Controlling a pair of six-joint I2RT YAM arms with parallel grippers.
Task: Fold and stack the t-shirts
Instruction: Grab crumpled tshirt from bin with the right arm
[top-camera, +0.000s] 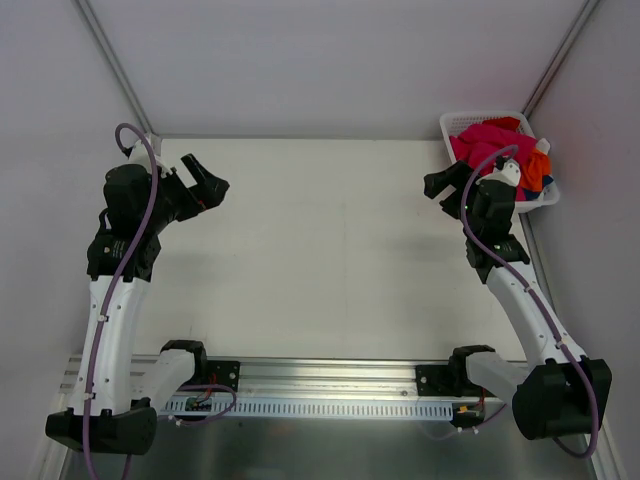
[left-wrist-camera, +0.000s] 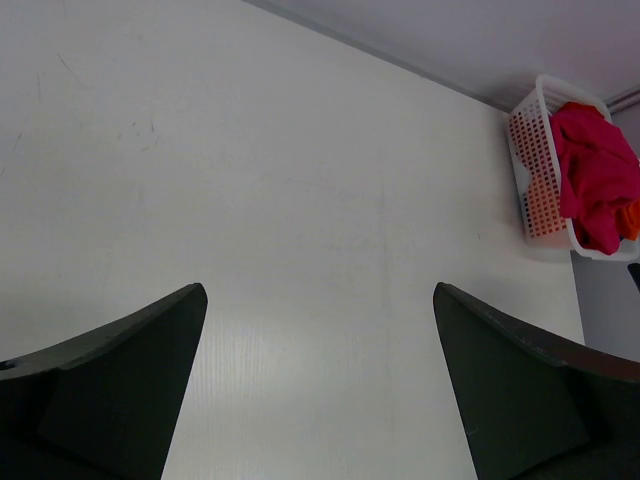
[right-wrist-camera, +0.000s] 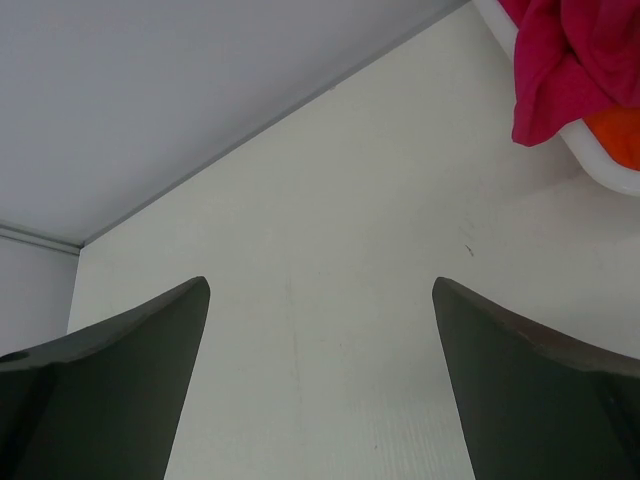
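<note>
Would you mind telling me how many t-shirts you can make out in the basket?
3 for certain: a magenta-pink t-shirt heaped on top and hanging over the rim of the white basket, an orange t-shirt beside it, and a dark blue one. Others may be hidden underneath.

The basket (top-camera: 548, 196) sits at the table's (top-camera: 330, 250) far right corner, with the t-shirts (top-camera: 495, 145) heaped inside it. The right gripper (top-camera: 438, 187) hangs just left of it; the left gripper (top-camera: 205, 180) is far left.

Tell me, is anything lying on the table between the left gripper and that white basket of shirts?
No. In the top external view, only bare white table lies between the left gripper and the white slotted plastic basket; the left wrist view agrees.
</note>
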